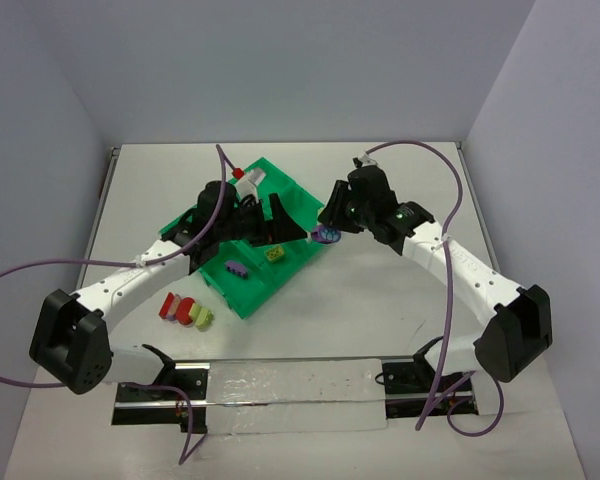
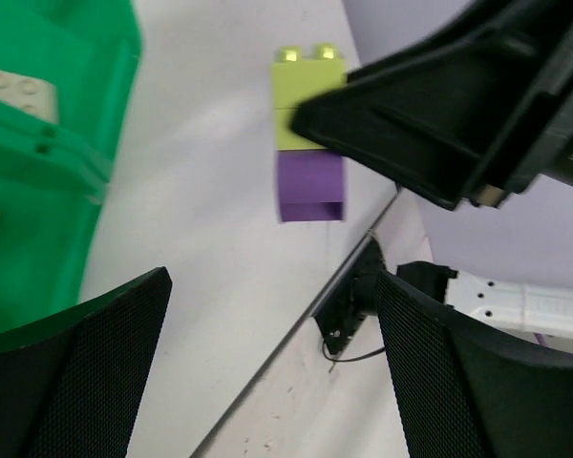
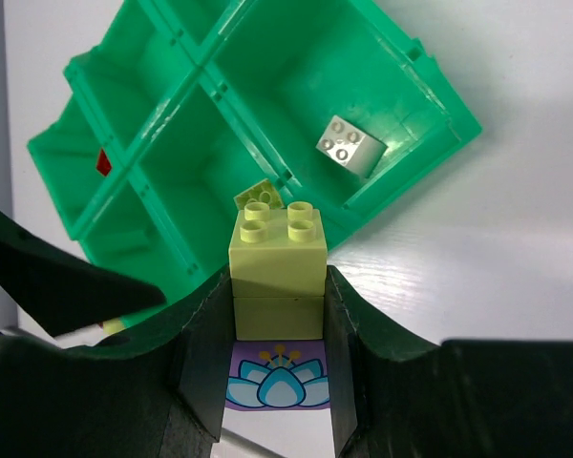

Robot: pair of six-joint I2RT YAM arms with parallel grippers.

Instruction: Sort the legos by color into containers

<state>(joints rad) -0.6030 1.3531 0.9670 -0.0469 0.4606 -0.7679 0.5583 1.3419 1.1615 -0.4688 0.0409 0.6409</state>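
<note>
Nearest us, on the matte white table (image 1: 380, 300), lies a short row (image 1: 185, 310) of glossy plastic bricks. Two are red, one purple-grey and two yellow-green, set side by side and well apart from both pincers.

Beyond it sits the tray (image 1: 255, 290), bright green moulded plastic whose thin walls divide it into rectangular bins. In its near bins we see a purple brick (image 1: 235, 267) and a yellowish brick (image 1: 275, 253). In a corner bin lies a white brick (image 3: 349, 148), square, with four round studs.

The left pincer (image 2: 272, 315) hangs above the tray, spread wide and grasping nothing. Its black pads (image 2: 86, 372) are faced with a fine mesh grain.

The right pincer (image 3: 279, 310) is clenched on the stack (image 3: 278, 253), two yellow-green bricks on a purple one with a printed lotus flower. Smooth black fingers (image 3: 205, 343) press its two opposite sides at the lower yellow-green brick and the purple one. The top brick juts clear of the tips.

The stack is in the air at the tray's right corner, and the left wrist view shows bare table behind it. Its long axis runs across the fingers, with the purple end to one side and the studs pointing out to the other. We cannot tell from above how far it tilts.
</note>
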